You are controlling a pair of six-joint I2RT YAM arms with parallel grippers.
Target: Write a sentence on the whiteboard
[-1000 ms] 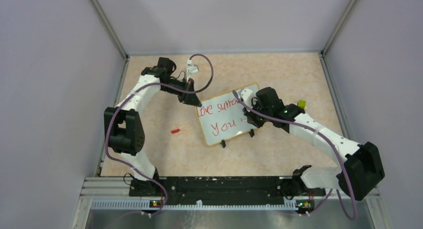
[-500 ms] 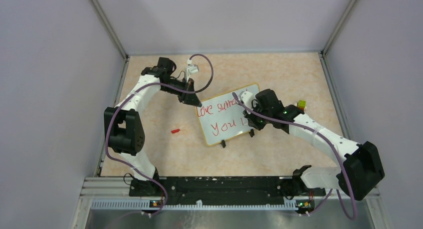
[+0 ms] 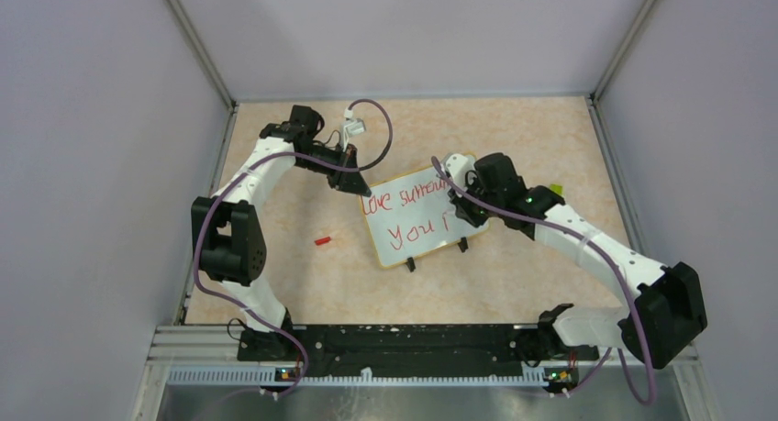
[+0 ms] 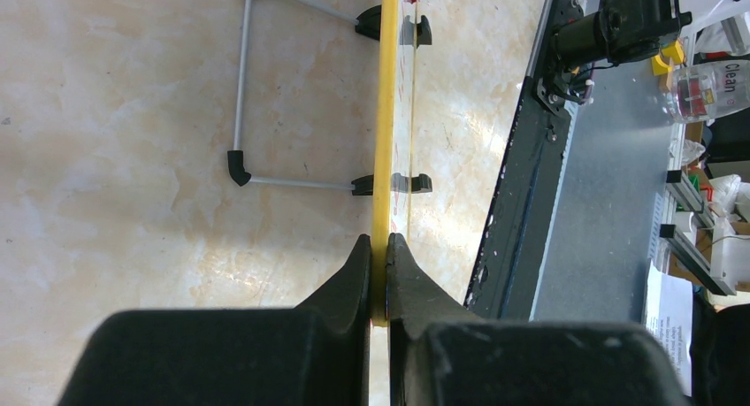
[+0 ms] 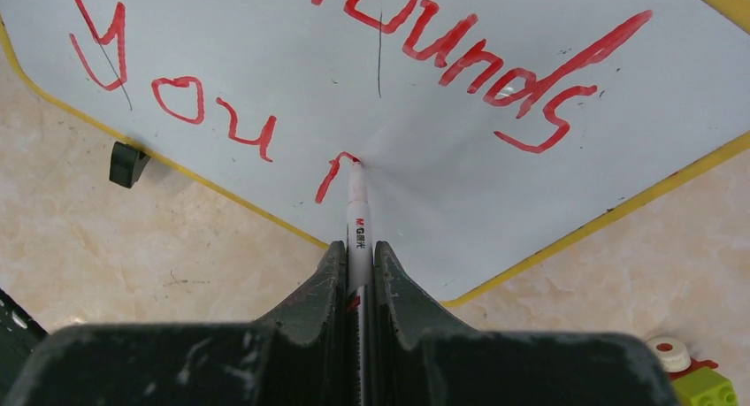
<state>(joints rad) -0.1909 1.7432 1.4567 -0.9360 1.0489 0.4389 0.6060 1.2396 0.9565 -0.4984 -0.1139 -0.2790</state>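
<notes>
- At the middle of the desk (image 3: pixel 303 274), the whiteboard (image 3: pixel 431 216) stands propped, bearing the red sentence (image 5: pixel 460 61).
- My left jaws pinch its yellow rim.
- My right jaws clamp a marker (image 5: pixel 356 213), tip touching the board after "You".

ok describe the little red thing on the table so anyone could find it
Find the whiteboard standing at the scene's centre. Left of it lies the small red piece, possibly a marker cap. It lies alone, touching nothing, unlike the red writing on the board.
</notes>
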